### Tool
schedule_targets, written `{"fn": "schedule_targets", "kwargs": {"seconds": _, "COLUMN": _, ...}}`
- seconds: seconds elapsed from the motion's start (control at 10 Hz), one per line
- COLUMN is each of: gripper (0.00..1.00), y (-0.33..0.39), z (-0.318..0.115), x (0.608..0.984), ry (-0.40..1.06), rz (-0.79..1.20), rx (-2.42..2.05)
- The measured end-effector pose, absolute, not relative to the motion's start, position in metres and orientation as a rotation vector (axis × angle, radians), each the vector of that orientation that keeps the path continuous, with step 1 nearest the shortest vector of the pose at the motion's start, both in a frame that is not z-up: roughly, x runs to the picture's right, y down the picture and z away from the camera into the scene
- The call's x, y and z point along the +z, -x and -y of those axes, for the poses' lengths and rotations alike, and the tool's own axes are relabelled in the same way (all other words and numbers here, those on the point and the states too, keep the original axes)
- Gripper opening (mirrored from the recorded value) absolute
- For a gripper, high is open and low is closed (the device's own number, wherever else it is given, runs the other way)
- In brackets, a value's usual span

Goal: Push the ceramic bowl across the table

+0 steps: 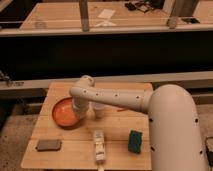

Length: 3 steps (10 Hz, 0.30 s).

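The ceramic bowl [64,114], a wide orange-red dish, sits on the left part of the light wooden table [117,127]. My white arm reaches in from the right and bends down at its end. The gripper [79,109] hangs at the bowl's right rim, between the bowl and a small translucent cup [99,110]. Whether it touches the rim is unclear.
A flat grey block [48,145] lies near the front left corner. A white tube-like item [99,146] lies at the front middle, and a green sponge [134,141] to its right. A long wooden bench with metal rails [100,20] runs behind the table.
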<state>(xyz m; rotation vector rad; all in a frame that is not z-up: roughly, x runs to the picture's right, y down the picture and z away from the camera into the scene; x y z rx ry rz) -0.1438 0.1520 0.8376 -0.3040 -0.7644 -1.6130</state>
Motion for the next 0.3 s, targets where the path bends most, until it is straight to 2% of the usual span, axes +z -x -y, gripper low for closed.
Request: {"fn": "schedule_targets", "kwargs": {"seconds": 0.3, "gripper": 0.01, "y": 0.1381, "z": -0.1516, "x": 0.8368, "ry": 0.301, "rz": 0.775, "rx": -1.618}}
